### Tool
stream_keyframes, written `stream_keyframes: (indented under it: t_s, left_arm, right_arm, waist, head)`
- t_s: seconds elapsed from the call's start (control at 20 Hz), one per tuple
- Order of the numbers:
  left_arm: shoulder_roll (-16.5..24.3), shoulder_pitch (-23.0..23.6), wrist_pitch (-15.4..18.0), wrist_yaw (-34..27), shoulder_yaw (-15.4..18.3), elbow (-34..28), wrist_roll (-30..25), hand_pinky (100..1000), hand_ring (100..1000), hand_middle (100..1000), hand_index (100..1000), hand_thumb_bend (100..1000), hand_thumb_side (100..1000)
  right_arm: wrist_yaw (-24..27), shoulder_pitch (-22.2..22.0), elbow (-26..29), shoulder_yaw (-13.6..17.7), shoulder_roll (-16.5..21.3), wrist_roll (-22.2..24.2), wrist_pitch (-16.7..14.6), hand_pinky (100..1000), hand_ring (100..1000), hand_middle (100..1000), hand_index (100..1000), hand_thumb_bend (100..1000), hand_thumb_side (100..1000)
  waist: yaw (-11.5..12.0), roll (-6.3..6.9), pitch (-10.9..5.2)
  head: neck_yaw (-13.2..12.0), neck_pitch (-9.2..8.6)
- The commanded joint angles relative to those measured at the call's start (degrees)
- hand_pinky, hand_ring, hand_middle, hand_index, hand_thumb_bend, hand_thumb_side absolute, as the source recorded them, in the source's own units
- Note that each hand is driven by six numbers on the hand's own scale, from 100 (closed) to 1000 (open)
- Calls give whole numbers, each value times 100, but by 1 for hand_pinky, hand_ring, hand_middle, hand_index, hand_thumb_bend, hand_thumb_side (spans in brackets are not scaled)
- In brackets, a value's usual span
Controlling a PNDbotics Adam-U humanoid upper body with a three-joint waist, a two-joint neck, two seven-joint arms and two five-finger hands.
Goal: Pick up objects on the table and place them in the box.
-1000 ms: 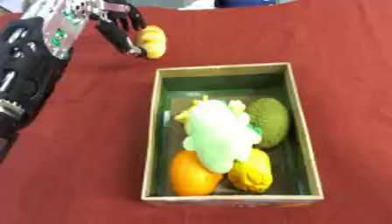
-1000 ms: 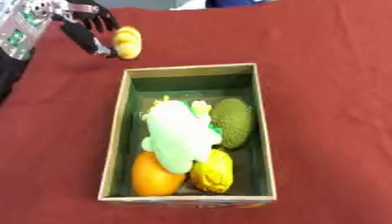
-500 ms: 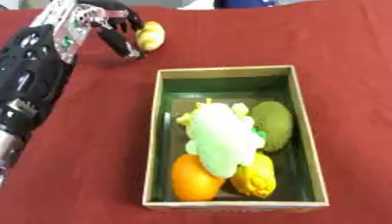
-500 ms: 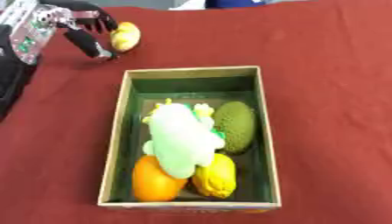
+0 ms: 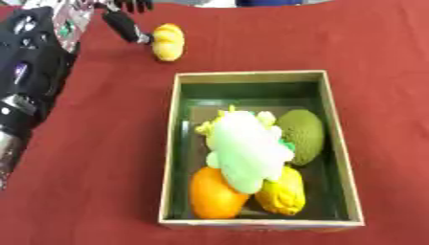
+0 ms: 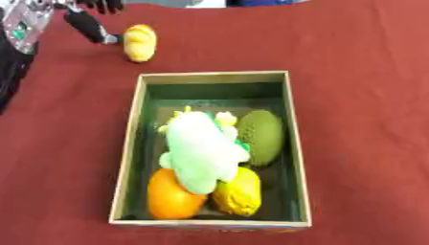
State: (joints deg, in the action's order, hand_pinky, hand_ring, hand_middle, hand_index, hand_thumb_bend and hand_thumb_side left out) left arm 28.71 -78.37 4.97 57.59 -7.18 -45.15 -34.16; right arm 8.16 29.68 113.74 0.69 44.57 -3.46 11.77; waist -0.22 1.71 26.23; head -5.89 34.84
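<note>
At the worktop's far left, your left robot hand (image 5: 126,21) hovers partly spread, one finger touching the yellow fruit (image 5: 167,41) just to its right; the fruit stands lengthwise, beyond the box (image 5: 170,143).

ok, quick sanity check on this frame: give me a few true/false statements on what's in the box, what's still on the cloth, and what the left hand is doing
1. The wooden-rimmed box with the green inside holds four things. True: a pale green plush toy, a round orange fruit, a knobbly yellow fruit and a dark green oval fruit.
2. The small yellow oblong object lies inside the box. False: it lies on the red cloth, beyond the box's far left corner.
3. The left hand is at the yellow object, a dark finger reaching its left side. True.
4. The plush toy lies under the fruits. False: it lies over them.
5. The right hand hovers over the box. False: it shows in neither view.
</note>
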Motion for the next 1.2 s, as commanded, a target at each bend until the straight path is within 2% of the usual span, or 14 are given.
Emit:
stream_keyframes:
  t_s: [0.05,0.2,0.45,0.85,1.2]
  left_arm:
    - [113,-167,-87,-78,76,-188,21,817,755,708,842,376,291]
    - [92,-165,-153,-77,78,-202,65,816,753,707,841,372,291]
    - [19,-126,-184,-127,105,-110,101,823,785,780,890,361,324]
    - [-80,-41,-171,-294,103,96,-50,825,787,782,881,339,388]
    - [-118,50,-224,-64,96,295,-331,822,793,779,868,378,404]
  right_arm:
    - [-26,64,85,60,83,17,8,793,728,783,870,100,512]
    - [-26,66,85,67,74,22,8,793,727,783,870,100,512]
    - [-12,113,85,66,39,41,2,794,728,782,871,100,512]
    - [4,138,85,82,-7,39,14,794,728,782,871,100,515]
    - [24,168,85,91,-32,28,28,794,728,781,871,100,516]
  waist:
    - [-7,-10,-118]
    - [-27,-9,-85]
    - [-83,4,-13]
    - [-126,15,70]
    - [-139,12,117]
  head:
    - [14,-29]
    - [10,-73]
    - [-34,-139]
    - [-64,-160]
    - [-77,-187]
